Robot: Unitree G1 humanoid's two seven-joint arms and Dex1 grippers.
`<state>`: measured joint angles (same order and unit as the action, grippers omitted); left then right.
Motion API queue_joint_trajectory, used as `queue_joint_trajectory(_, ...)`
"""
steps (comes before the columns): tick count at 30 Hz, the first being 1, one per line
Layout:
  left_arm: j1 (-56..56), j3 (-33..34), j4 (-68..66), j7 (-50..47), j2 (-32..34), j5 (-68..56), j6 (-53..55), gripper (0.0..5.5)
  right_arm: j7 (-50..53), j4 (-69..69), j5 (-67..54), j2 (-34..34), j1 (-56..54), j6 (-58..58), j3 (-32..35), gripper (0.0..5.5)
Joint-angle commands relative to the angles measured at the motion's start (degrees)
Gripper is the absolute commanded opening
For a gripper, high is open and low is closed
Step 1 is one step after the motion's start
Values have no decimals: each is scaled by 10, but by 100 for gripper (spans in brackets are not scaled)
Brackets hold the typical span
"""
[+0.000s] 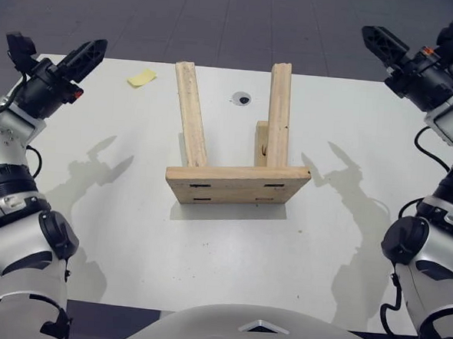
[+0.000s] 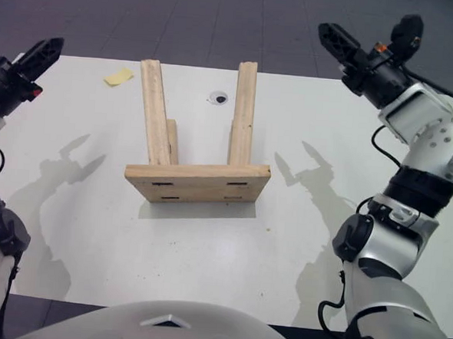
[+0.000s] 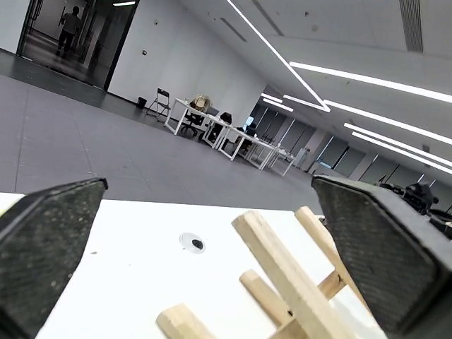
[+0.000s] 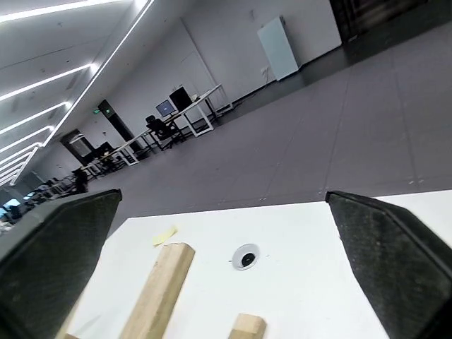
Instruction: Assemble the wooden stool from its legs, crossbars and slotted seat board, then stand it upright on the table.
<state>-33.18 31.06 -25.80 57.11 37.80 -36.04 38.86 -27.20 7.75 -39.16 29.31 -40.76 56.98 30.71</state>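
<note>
The wooden stool lies on its side in the middle of the white table (image 1: 130, 240). Its slotted seat board (image 1: 237, 185) stands on edge, facing me. Two legs (image 1: 191, 113) (image 1: 279, 115) point away toward the far edge, and a lower leg (image 1: 261, 143) shows beside the right leg. My left gripper (image 1: 91, 54) hangs open above the far left corner, well clear of the stool. My right gripper (image 1: 377, 39) hangs open above the far right corner. In the left wrist view the legs (image 3: 282, 268) show between the spread fingers (image 3: 42, 247). Legs appear in the right wrist view.
A yellow sticky note (image 1: 142, 77) lies near the far left of the table. A round cable hole (image 1: 244, 100) sits between the legs near the far edge. Bare table surface lies on both sides of the stool and in front of it.
</note>
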Motion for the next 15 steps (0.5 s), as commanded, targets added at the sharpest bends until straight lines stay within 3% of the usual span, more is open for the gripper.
queue_joint_trajectory(1, 261, -117, 556, 52, 153, 41, 26, 539, -286, -270, 38, 164, 307, -141, -72, 538)
queue_joint_trajectory(6, 320, -142, 581, 159, 192, 9, 14, 539, -449, -235, -2, 239, 326, -124, -87, 538)
queue_joint_trajectory(11, 326, -170, 594, 142, 183, 15, 18, 539, -514, -231, 0, 266, 309, -121, -139, 538)
queue_joint_trajectory(15, 304, -203, 596, 115, 176, 16, 21, 539, -516, -244, 13, 247, 304, -142, -190, 538)
